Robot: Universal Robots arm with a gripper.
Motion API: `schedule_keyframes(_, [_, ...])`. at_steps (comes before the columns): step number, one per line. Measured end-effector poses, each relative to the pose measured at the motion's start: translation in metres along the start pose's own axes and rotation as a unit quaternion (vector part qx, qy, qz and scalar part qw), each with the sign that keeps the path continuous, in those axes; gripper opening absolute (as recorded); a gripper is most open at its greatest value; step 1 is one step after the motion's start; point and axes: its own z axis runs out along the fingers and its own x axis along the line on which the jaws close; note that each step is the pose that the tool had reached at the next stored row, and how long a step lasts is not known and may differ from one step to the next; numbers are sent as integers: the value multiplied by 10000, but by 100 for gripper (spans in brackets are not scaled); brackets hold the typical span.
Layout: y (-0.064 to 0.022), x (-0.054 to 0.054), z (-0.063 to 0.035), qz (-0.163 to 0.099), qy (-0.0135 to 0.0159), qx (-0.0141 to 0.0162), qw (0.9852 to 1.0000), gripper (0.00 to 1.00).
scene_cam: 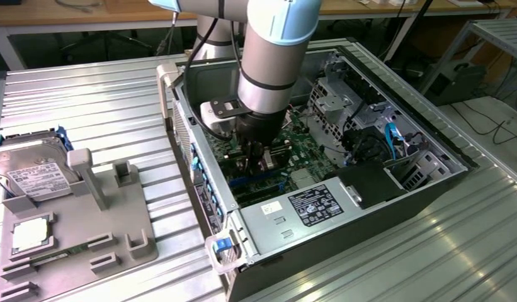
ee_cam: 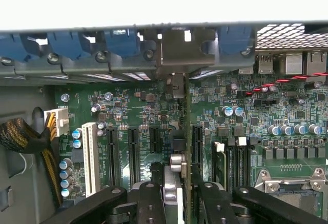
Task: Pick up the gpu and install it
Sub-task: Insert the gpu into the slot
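Note:
My gripper (scene_cam: 257,165) reaches down into the open computer case (scene_cam: 409,119), just above the green motherboard (scene_cam: 305,157). It is shut on the gpu (ee_cam: 187,131), which the wrist view shows edge-on as a thin dark board between the two black fingers (ee_cam: 151,203). The card stands upright over the row of black expansion slots (ee_cam: 132,152). Its metal bracket (ee_cam: 174,49) lies against the case's rear wall by the blue slot clips. Whether its lower edge sits in a slot is hidden. In the exterior view the arm covers most of the gpu.
A grey fixture (scene_cam: 73,233) in the exterior view's left holds a silver hard drive (scene_cam: 36,179). Inside the case are the power supply (scene_cam: 313,204), drive cage (scene_cam: 342,94) and blue cables (scene_cam: 393,141). A white slot (ee_cam: 89,157), cable bundle (ee_cam: 23,137) and CPU socket (ee_cam: 292,183) flank the card.

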Motion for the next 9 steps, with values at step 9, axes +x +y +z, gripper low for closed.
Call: schedule_keyframes(9, [0, 0, 30, 0, 0, -2, 10000, 31])
